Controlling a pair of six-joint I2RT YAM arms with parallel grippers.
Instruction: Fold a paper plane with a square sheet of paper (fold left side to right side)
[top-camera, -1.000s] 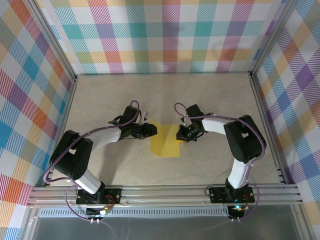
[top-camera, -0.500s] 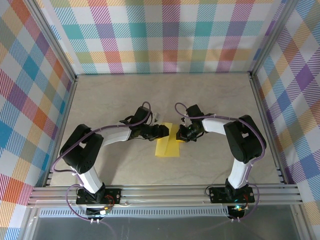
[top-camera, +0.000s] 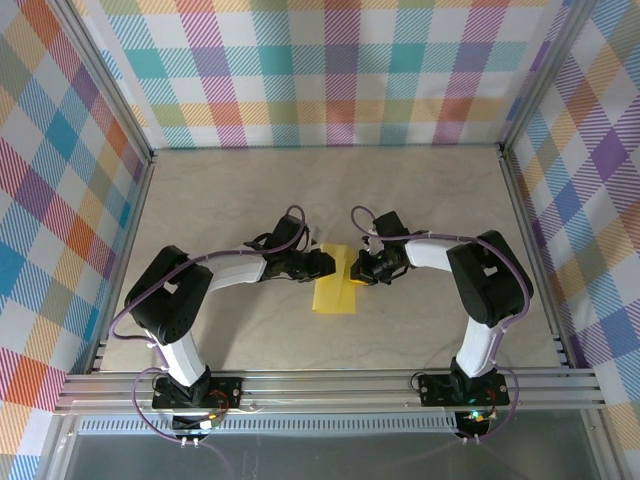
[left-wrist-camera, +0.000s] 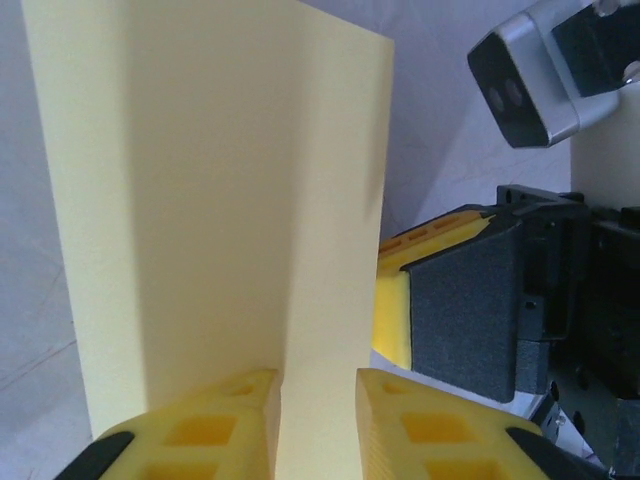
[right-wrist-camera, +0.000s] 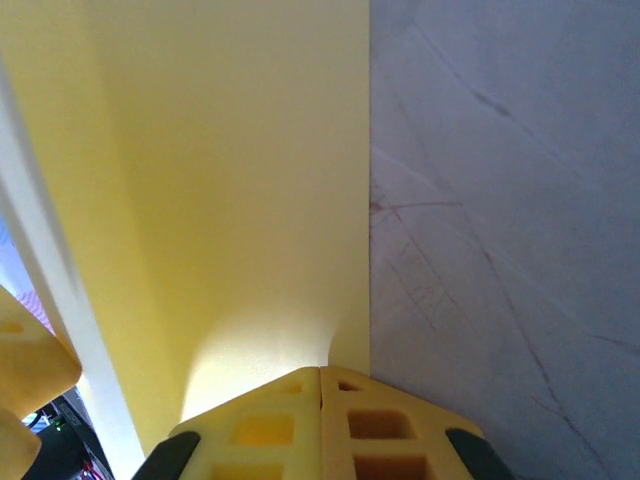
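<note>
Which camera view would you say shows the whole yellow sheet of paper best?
The top external view: the square sheet of paper shows nearly whole there, its outline readable. The left wrist view gives a close-up of a creased, raised part; the right wrist view, a flat stretch with one straight edge.

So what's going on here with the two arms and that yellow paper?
Both arms are working on the square sheet of paper at mid-table. The left gripper has its jaws narrowly apart around the sheet's raised left flap, which stands up off the table. The right gripper is shut at the sheet's right edge. The fold is not yet pressed flat.
</note>
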